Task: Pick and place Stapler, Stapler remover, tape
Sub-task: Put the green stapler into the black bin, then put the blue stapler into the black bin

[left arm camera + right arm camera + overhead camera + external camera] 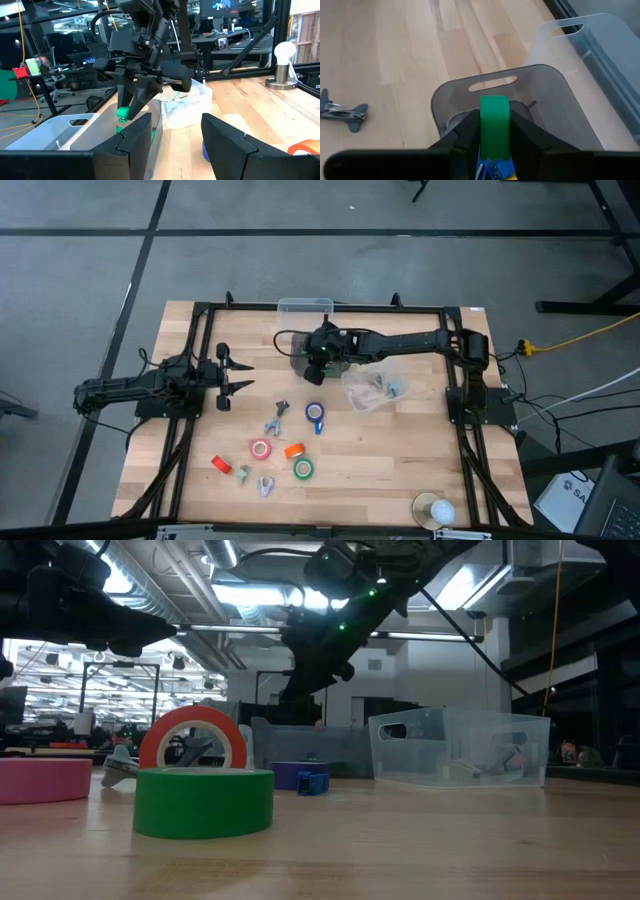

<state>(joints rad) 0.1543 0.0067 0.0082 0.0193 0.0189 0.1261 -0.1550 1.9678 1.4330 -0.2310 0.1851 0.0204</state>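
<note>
**Green stapler held over the smoky bin**

While the right gripper (494, 150) hangs above the smoky grey bin (520, 100), its fingers are clamped on an upright green stapler, one finger against each flat side, with a bit of blue and yellow showing just under the stapler. In the left wrist view the stapler (123, 114) sits between the fingertips right over the bin's open top. Beside that bin stands a clear bin (305, 307) at the far edge of the table (400, 460), and another clear bin (372, 388) holding small items lies toward the right side.

Out on the middle of the table lie a blue tape dispenser (316, 416) and a grey staple remover (279, 418). Nearer the front edge are a pink tape roll (261, 449), an orange tape roll (294, 451), a green tape roll (303, 470), a red piece (221, 465), and more small grey removers (264, 485). A white bulb on a base (437, 511) stands at the front right corner.

The left gripper (240, 376) waits at the left side, fingers apart and empty.
</note>
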